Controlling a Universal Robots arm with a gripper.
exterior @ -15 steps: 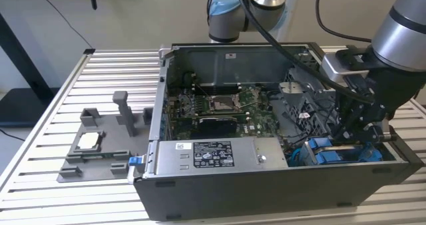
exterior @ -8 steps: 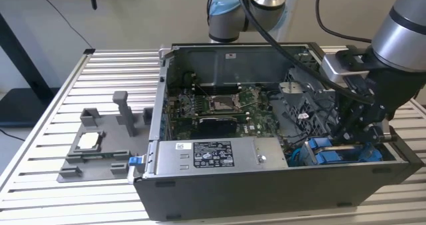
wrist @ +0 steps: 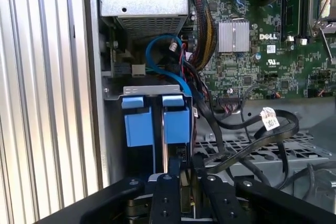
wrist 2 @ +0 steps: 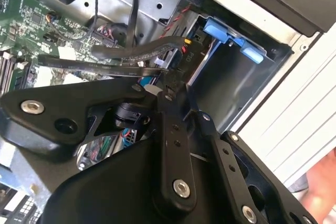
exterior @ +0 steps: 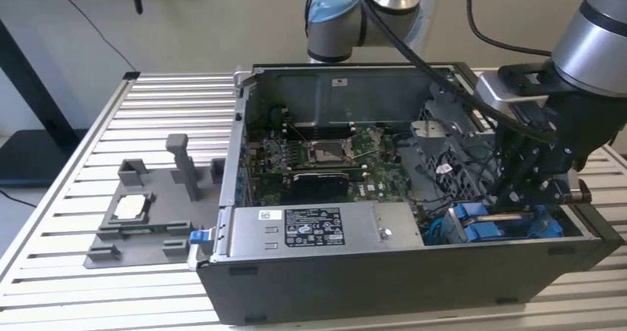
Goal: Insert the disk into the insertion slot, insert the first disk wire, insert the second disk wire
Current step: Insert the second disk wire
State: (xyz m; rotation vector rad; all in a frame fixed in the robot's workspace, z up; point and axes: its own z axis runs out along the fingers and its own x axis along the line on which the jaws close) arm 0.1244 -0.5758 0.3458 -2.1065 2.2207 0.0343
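My gripper hangs over the front corner of the open computer case at the exterior view's right, just above the insertion slot, a grey sheet-metal bay. Two blue carriers stand side by side in that bay, with a narrow dark gap between them. In the first wrist view my gripper is right beside the blue carriers. In the second wrist view the bay looks hollow under its blue tabs. Loose black flat wires with a white tag lie beside the bay. The disk is partly visible between my gripper's fingers, which hold it.
A silver labelled power-supply box fills the case's front, next to the bay. The green motherboard lies behind it. A blue cable and wire bundles crowd the space near the bay. A grey fixture rests on the slatted table.
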